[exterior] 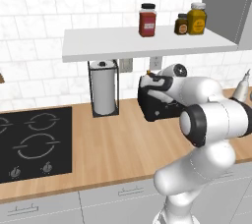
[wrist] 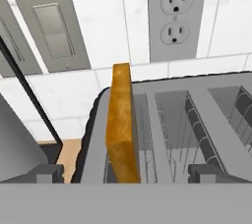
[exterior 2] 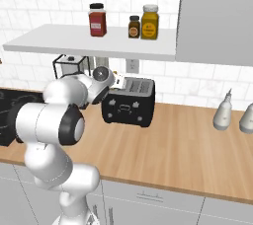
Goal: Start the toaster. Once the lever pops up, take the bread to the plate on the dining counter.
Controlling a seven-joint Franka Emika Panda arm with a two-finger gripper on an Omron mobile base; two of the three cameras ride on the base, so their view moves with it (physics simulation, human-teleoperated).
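Bread (wrist: pixel 120 125) sticking up from toaster (exterior 2: pixel 129 101) slot, gripper (wrist: pixel 123 173) spread wide above it, empty; lift-out and plate delivery left

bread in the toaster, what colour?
Golden orange-brown bread, standing edge-up in the toaster's left slot; clearest in the hand view.

Three jars (exterior: pixel 147 20) on a white shelf (exterior: pixel 113 43); paper towel roll (exterior: pixel 104 87) beside hob (exterior: pixel 34 142).

No text can be read; the toaster's (exterior 2: pixel 129 101) white front markings look like icons.
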